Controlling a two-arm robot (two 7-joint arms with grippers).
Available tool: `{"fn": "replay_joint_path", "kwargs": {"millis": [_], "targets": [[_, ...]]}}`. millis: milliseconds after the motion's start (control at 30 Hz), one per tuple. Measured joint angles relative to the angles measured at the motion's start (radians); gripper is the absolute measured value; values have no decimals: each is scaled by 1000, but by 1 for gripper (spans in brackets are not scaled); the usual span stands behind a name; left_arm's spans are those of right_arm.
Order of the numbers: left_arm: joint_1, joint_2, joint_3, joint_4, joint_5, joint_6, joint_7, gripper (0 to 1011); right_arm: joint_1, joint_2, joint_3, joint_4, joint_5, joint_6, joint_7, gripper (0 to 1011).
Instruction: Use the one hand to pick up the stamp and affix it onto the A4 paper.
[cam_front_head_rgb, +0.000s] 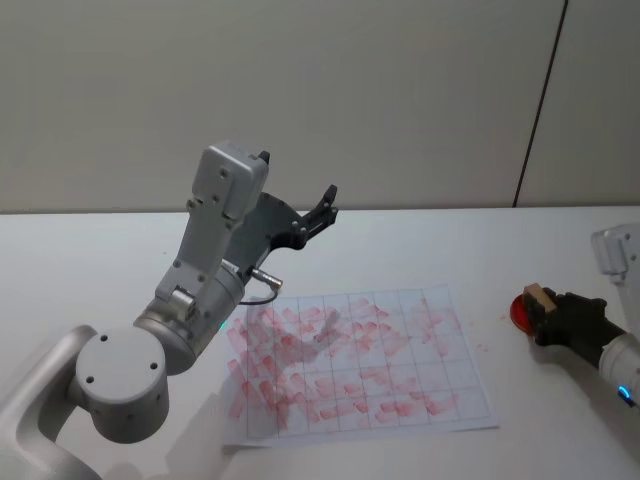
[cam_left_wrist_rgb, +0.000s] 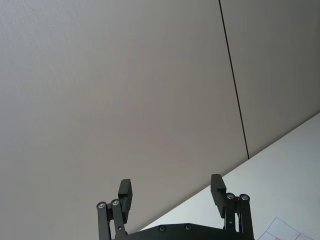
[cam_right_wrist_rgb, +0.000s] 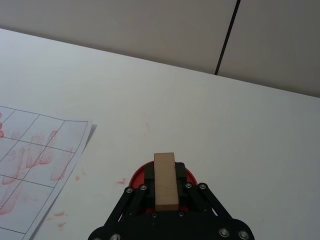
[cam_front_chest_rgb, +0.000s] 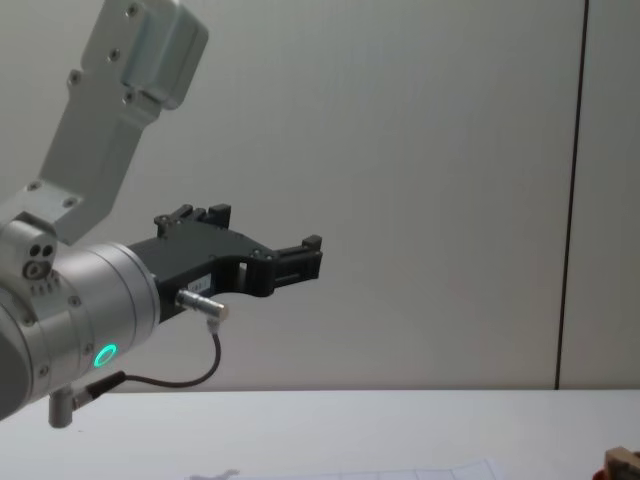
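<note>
Here the stamp (cam_right_wrist_rgb: 165, 187) is a plain oblong block of pale, smooth wood with square edges. It sits lengthwise between the two blocky black fingers (cam_right_wrist_rgb: 149, 172) of the right hand (cam_right_wrist_rgb: 165, 172), which is clenched on its long sides. In the head view we find this hand low at the table's (cam_front_head_rgb: 500, 240) right edge, well to the right of the A4 paper (cam_front_head_rgb: 440, 400).

A flat, round red disc (cam_right_wrist_rgb: 136, 176) lies on the table directly under the fingertips. Its glossy rim shows on both sides of the stamp. We cannot tell whether the block's lower face touches the disc.

The paper is a thin white sheet lying flat, ruled into a grid of boxes. Blotchy oblong red prints crowd its left part and thin out toward the right. A few small red specks mark the matte white table between the sheet and the disc.

The left hand (cam_left_wrist_rgb: 171, 190) hangs raised above the table, beyond the paper's left part, pointing at the wall. Its slim black fingers (cam_left_wrist_rgb: 125, 194) are spread wide apart with nothing between them. Behind it we see a round silver wrist with a green ring light (cam_front_chest_rgb: 104, 355) and a thin dark cable (cam_front_chest_rgb: 180, 378) looping beneath.

The wall (cam_front_head_rgb: 400, 100) is smooth and grey-beige, and a dark vertical seam (cam_front_head_rgb: 540, 100) splits it.
</note>
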Motion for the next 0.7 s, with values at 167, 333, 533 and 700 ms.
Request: {"fn": "replay_joint_path", "kwargs": {"millis": [167,333,533,700], "targets": [[0,0,0,0,0,0,0,1001,2,-3,-3,16,-6,-3,1,225],[0,0,0,0,0,0,0,1001,3,-4,-4,22,-8,-7,0,226],[0,0,0,0,0,0,0,1001,-3,-2,-2,6,-6,-16,-6,225],[0,0,0,0,0,0,0,1001,-12,1,1,-33,6,-23,-14,226]]}}
